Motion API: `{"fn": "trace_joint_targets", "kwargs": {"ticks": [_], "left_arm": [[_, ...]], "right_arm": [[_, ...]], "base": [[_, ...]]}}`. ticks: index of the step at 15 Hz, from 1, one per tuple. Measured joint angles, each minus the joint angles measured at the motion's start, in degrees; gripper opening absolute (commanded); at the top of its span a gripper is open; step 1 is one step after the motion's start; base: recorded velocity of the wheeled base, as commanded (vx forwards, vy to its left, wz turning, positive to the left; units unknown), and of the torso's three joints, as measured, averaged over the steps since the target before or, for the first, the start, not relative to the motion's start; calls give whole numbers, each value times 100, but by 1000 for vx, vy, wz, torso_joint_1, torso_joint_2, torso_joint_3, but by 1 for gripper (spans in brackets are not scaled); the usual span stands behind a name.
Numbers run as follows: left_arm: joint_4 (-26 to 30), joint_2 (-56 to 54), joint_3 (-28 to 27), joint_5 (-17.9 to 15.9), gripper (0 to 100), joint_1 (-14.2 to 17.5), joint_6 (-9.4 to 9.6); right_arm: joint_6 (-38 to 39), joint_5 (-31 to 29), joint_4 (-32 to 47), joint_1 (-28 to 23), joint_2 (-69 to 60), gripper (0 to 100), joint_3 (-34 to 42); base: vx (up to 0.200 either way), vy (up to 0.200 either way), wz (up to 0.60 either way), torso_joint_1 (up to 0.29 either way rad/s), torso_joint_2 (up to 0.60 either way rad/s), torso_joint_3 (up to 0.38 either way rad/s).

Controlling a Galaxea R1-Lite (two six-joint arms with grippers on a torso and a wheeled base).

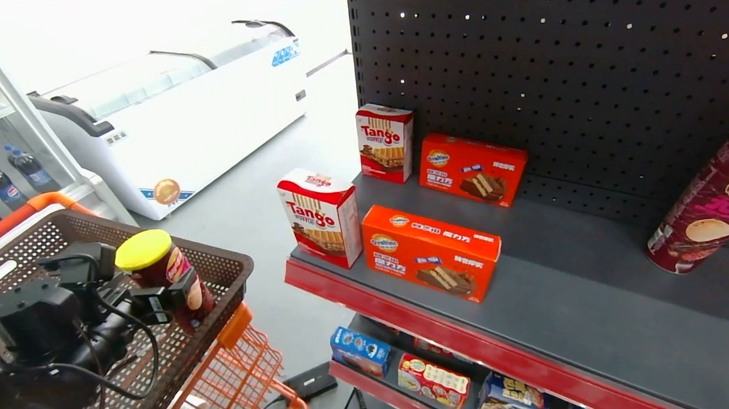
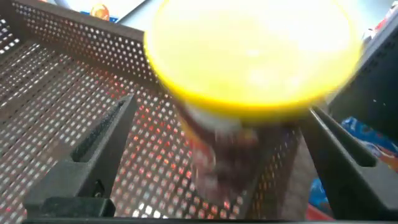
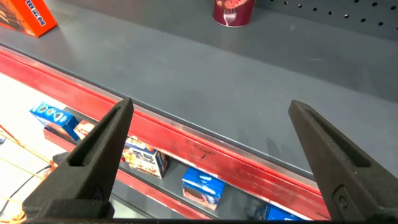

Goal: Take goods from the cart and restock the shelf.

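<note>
Our left gripper (image 1: 173, 297) is open around a yellow-lidded chip can (image 1: 158, 267) in the cart basket (image 1: 230, 260), not yet shelved. Our right gripper (image 3: 211, 111) hangs open above the shelf (image 1: 569, 280), which holds a second chip can (image 1: 711, 206).

On the grey shelf (image 1: 576, 292) stand a front white box (image 1: 319, 217) and a back white box (image 1: 386, 142). A front orange box (image 1: 430, 251) and a back orange box (image 1: 472, 168) lie just beside them. A tall can (image 1: 708, 206) stands well apart.

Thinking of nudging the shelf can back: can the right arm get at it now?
Probably yes. The right gripper hangs open over the front edge of the shelf, facing the can, with only bare shelf between them.
</note>
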Motion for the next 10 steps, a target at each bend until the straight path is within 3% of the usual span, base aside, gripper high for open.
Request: {"fn": "trace_joint_targets", "kwargs": {"ticks": [3,4,10], "left_arm": [[-30,674,-796,-1,100,-2,20],[-33,846,-975,-1,0,-7,20],[-52,1286,-1347,-1,0,-22,-2]], "right_arm": [[0,2,0,0,0,100,0],[-2,2,0,0,0,100,0],[0,2,2,0,0,100,0]], "base": [[0,0,0,0,0,0],[0,0,0,0,0,0],[0,0,0,0,0,0]]}}
